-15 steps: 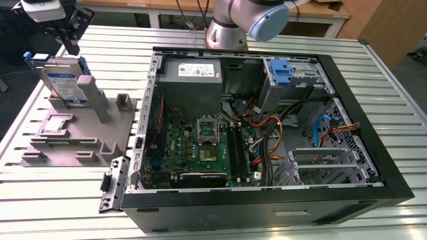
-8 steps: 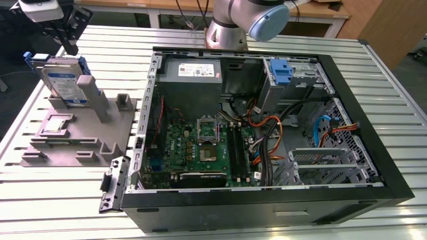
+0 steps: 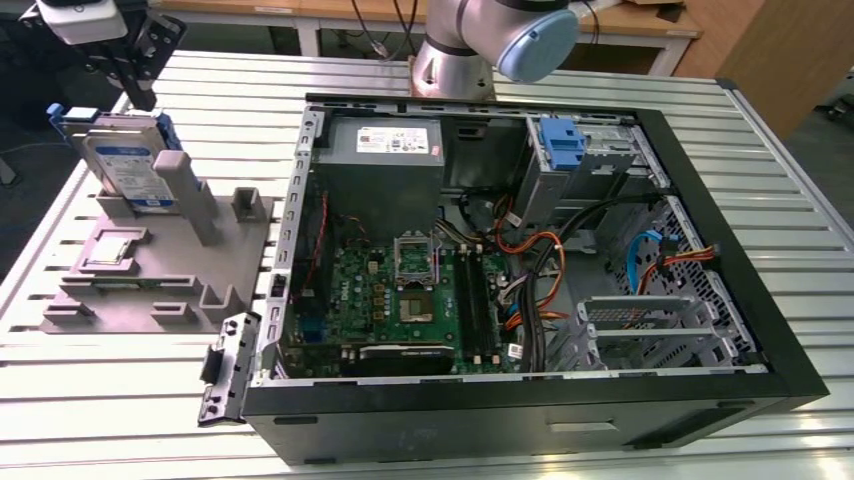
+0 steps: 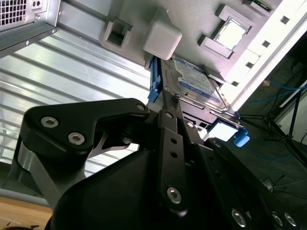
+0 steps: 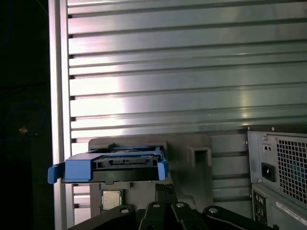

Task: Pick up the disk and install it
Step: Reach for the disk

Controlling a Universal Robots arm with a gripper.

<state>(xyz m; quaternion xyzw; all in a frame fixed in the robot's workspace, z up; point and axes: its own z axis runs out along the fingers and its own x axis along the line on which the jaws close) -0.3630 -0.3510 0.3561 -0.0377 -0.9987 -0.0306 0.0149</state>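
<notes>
The disk (image 3: 127, 165) stands on edge in a grey fixture (image 3: 160, 285) on the exterior view's left, silver with a white and blue label and a blue bracket around it. My gripper (image 3: 139, 97) hangs just above its top edge, fingers together and holding nothing. In the first wrist view the disk (image 5: 127, 164) shows edge-on with the blue bracket, just beyond the gripper (image 5: 165, 188). In the second wrist view the gripper (image 4: 169, 103) reaches close to the edge of the disk (image 4: 194, 82); I cannot tell whether they touch.
An open computer case (image 3: 787, 330) lies at centre and right, with a grey power supply (image 3: 387, 140), a motherboard (image 3: 400, 290), cables and a drive bay with a blue bracket (image 3: 561, 140). A processor chip (image 5: 111, 199) sits in the fixture. All rest on a slatted metal table (image 3: 134, 400).
</notes>
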